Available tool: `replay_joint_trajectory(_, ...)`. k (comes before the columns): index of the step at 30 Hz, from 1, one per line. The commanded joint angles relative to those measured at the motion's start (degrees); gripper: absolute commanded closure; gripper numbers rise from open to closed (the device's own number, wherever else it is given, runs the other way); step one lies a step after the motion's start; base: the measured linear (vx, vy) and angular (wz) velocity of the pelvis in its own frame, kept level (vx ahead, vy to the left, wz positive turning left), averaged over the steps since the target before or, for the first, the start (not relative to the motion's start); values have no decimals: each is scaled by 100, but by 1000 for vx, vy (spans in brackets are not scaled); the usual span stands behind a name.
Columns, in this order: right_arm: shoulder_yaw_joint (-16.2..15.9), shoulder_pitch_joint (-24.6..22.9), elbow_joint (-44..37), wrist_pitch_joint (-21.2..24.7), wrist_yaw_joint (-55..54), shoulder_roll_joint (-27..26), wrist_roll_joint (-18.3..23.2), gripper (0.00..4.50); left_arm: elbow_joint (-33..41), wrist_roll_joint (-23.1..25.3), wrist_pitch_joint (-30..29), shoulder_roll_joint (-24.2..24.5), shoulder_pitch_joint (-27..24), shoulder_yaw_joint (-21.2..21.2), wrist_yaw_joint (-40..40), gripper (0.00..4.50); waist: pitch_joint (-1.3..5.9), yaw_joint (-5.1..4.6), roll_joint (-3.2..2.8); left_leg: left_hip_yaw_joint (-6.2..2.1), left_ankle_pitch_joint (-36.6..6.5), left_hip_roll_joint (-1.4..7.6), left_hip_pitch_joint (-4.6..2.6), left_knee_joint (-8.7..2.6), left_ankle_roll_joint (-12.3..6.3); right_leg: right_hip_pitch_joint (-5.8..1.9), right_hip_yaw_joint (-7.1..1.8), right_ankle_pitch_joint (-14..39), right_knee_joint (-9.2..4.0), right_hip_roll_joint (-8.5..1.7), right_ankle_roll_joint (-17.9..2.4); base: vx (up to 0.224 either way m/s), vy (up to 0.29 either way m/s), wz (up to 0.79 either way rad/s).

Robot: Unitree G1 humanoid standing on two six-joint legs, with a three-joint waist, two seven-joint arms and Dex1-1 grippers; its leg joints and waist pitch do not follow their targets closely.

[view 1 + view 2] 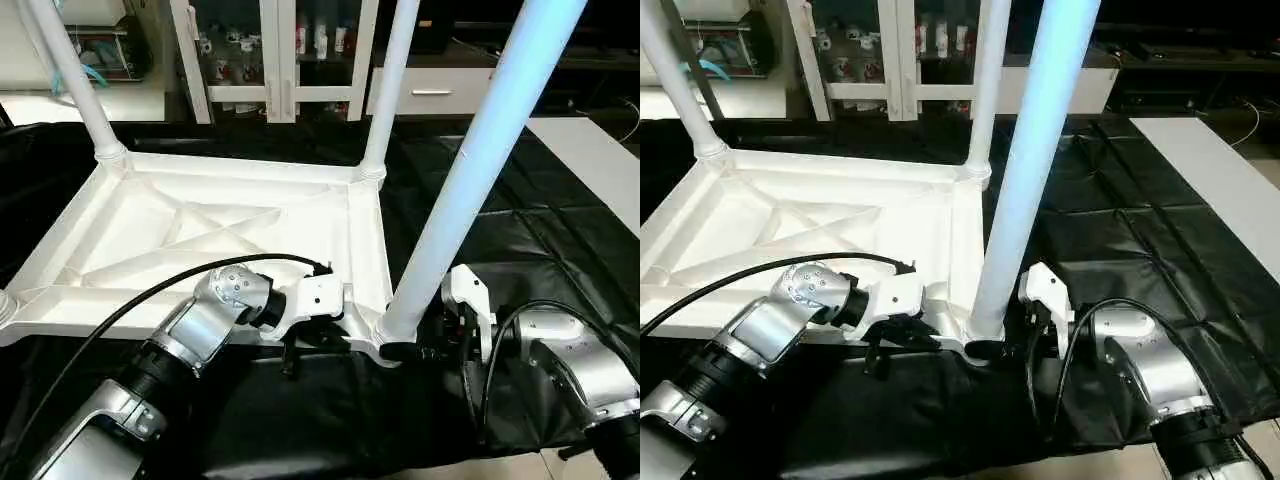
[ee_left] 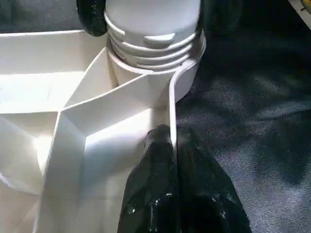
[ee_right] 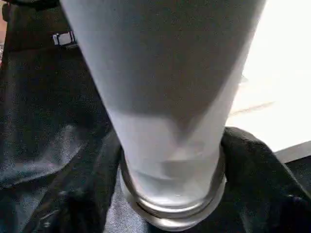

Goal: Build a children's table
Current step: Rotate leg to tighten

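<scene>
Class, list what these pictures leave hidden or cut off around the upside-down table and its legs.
- Tops of the standing legs: cut off by the upper edge in both eye views.
- Tabletop near-left corner socket: cut by the left edge of the left eye view.
- Thread depth in the near socket: hidden inside it, left wrist view.

Leg [image 1: 470, 170] tops cut off (frame edge)

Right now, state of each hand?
Left hand: closed on the tabletop rim, beside the near corner socket.
Right hand: fingers either side of the near leg base; grip cannot be told.
</scene>
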State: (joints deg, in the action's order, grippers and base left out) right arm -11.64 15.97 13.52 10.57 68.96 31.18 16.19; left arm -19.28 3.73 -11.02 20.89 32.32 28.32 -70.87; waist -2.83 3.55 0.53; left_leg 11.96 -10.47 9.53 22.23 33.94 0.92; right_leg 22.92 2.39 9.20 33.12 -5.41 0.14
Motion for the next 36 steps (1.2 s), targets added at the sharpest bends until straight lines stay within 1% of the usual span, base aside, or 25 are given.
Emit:
replay_joint_trajectory(1,-56,67,55,-54,94,50,-40,164,54,61,-28,-15,-42,181,-83,450,361,-11,93,-173,-1233,402,-176,-424,-313,-174,-190,1375,-310,-346,-1309,0,0,0)
replay_joint_trajectory(3,-81,88,91,-93,109,51,-79,172,46,70,-32,-11,-39,184,-86,450,360,-13,103,-173,-1241,402,-175,-422,-311,-177,-189,1394,-311,-343,-1305,0,0,0)
replay_joint_trajectory(5,-110,98,124,-124,138,53,-124,185,43,86,-44,10,-33,196,-104,450,362,-12,92,-175,-1248,404,-177,-423,-298,-178,-188,1380,-310,-341,-1306,0,0,0)
replay_joint_trajectory(11,-144,93,237,-229,198,33,-214,187,41,106,-77,42,-30,215,-138,450,375,-10,90,-171,-1176,400,-178,-409,-326,-189,-185,1194,-287,-337,-1373,0,0,0)
replay_joint_trajectory(12,-108,82,293,-235,75,-10,-242,187,2,124,-91,32,-28,216,-108,450,374,-11,90,-170,-1186,399,-178,-409,-329,-190,-185,1191,-290,-336,-1377,0,0,0)
replay_joint_trajectory(13,-70,105,376,-232,-108,-66,-297,187,-59,147,-114,4,-9,194,-31,450,374,-11,67,-173,-1184,399,-181,-410,-320,-187,-187,1191,-291,-338,-1384,0,0,0)
replay_joint_trajectory(14,-48,123,432,-231,-224,-101,-335,188,-98,161,-130,-15,5,178,23,450,367,-20,76,-169,-1222,394,-176,-414,-315,-185,-185,1228,-301,-330,-1378,0,0,0)
replay_joint_trajectory(16,89,198,628,-205,-717,-288,-405,188,-252,148,-239,-141,78,75,229,450,337,-47,69,-185,-1576,385,-184,-444,-169,-167,-180,1682,-354,-331,-1297,0,0,0)
replay_joint_trajectory(17,199,249,752,-121,-1064,-443,-418,188,-413,165,-380,-283,168,-37,516,450,335,-63,75,-185,-1702,385,-197,-453,-100,-155,-179,1851,-371,-325,-1252,0,0,0)
replay_joint_trajectory(18,199,249,752,-121,-1064,-443,-418,188,-413,165,-380,-283,168,-37,516,450,333,-95,85,-204,-1948,376,-213,-460,49,-136,-170,2163,-397,-326,-1169,-52,-1,-2)
replay_joint_trajectory(19,307,307,877,-31,-1420,-608,-435,188,-597,200,-511,-434,279,-150,845,450,331,-118,85,-231,-2136,380,-215,-468,153,-135,-163,2403,-414,-332,-1059,-52,-1,-2)
replay_joint_trajectory(20,332,323,909,-15,-1510,-649,-442,188,-643,210,-534,-468,308,-174,922,450,317,-143,95,-234,-2246,370,-213,-476,181,-117,-159,2539,-442,-325,-1012,-61,8,-3)
replay_joint_trajectory(21,451,407,1058,100,-1982,-866,-464,188,-847,240,-636,-650,437,-309,1323,450,307,-186,95,-254,-2499,359,-229,-470,254,-85,-142,2843,-474,-327,-925,-63,14,-6)
replay_joint_trajectory(22,521,467,1153,168,-2295,-1011,-483,189,-977,240,-709,-770,524,-398,1555,450,310,-252,89,-296,-2673,344,-205,-472,339,-97,-110,3068,-487,-331,-832,-63,14,-6)
replay_joint_trajectory(24,650,594,1343,293,-2983,-1366,-519,189,-1233,241,-928,-1045,708,-580,2063,450,312,-288,97,-335,-2737,340,-160,-487,367,-137,-78,3225,-502,-340,-698,-58,27,-15)
replay_joint_trajectory(25,659,742,1578,225,-3616,-1654,-698,189,-1491,257,-1168,-1296,887,-732,2559,450,304,-362,48,-361,-2991,328,-192,-478,437,-67,-54,3344,-541,-335,-654,-53,28,-15)
replay_joint_trajectory(26,648,796,1669,176,-3814,-1735,-773,189,-1583,274,-1244,-1368,946,-769,2697,450,311,-424,80,-393,-3128,311,-178,-475,459,-89,-13,3390,-562,-326,-601,0,0,0)
replay_joint_trajectory(27,648,796,1669,176,-3814,-1735,-773,189,-1583,274,-1244,-1368,946,-769,2697,450,315,-434,82,-395,-3148,306,-179,-472,436,-101,-4,3416,-575,-332,-582,0,0,0)
replay_joint_trajectory(28,691,995,1980,66,-4576,-2018,-963,189,-1858,379,-1235,-1565,1104,-834,3222,450,319,-457,46,-396,-3121,303,-177,-473,383,-90,-10,3326,-588,-345,-606,0,0,0)
replay_joint_trajectory(29,770,1113,2154,35,-4993,-2203,-990,189,-2006,442,-1136,-1677,1180,-869,3554,450,309,-486,33,-395,-3151,302,-181,-473,384,-69,1,3295,-604,-344,-634,0,0,0)
replay_joint_trajectory(30,857,1227,2319,8,-5379,-2376,-1004,189,-2145,479,-1024,-1789,1248,-922,3863,450,313,-515,28,-408,-3186,303,-186,-477,392,-71,20,3261,-617,-337,-640,0,0,0)
replay_joint_trajectory(31,991,1393,2554,-33,-5906,-2613,-1017,189,-2349,505,-861,-1951,1343,-1017,4258,450,317,-580,15,-428,-3293,297,-168,-491,393,-99,79,3123,-623,-322,-659,0,0,0)
replay_joint_trajectory(33,1147,1587,2831,-125,-6367,-2869,-943,189,-2501,506,-768,-2117,1408,-1069,4508,450,341,-595,-7,-429,-3343,303,-190,-491,356,-130,121,2933,-633,-346,-676,0,0,0)
replay_joint_trajectory(34,1052,1703,2971,-335,-6455,-2920,-1060,189,-2555,512,-696,-2171,1441,-1080,4610,450,339,-585,1,-412,-3290,313,-198,-499,312,-125,112,2691,-634,-358,-741,0,0,0)
replay_joint_trajectory(36,961,1864,3139,-583,-6522,-2997,-1200,189,-2631,532,-577,-2228,1497,-1097,4736,450,351,-586,-1,-393,-3152,309,-170,-499,269,-132,92,2413,-601,-361,-839,0,0,0)
